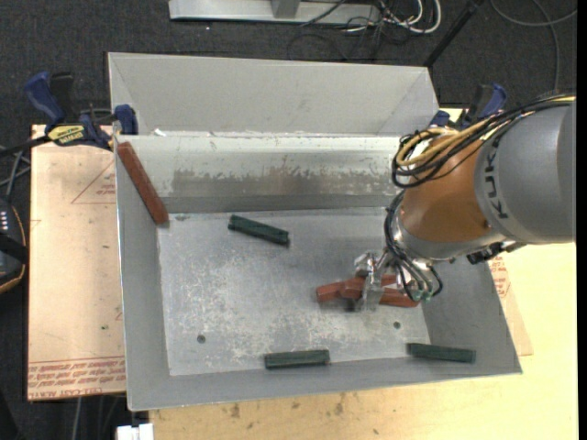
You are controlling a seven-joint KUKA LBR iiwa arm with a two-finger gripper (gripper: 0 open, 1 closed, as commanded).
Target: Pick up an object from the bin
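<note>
The robot arm's tool (367,293) is lowered onto the floor of the grey metal bin (229,301), right of centre, directly on top of a short red-brown bar (332,292). The bar lies flat and roughly crosswise, its left end sticking out clear of the tool and its right end showing on the other side. Whether the tool is clenched on the bar or released cannot be told from this angle, as the metal of the wrist hides the contact. Above the tool are the arm's orange cover (440,211) and a loop of cables (426,149), reaching in from the right.

Three dark green bars lie well apart from the tool: one (259,230) tilted, up and to the left near the back wall; one (296,359) flat along the front edge; one (441,353) in the front right corner. A longer red-brown strip (140,183) leans aslant against the left wall at the far corner.
</note>
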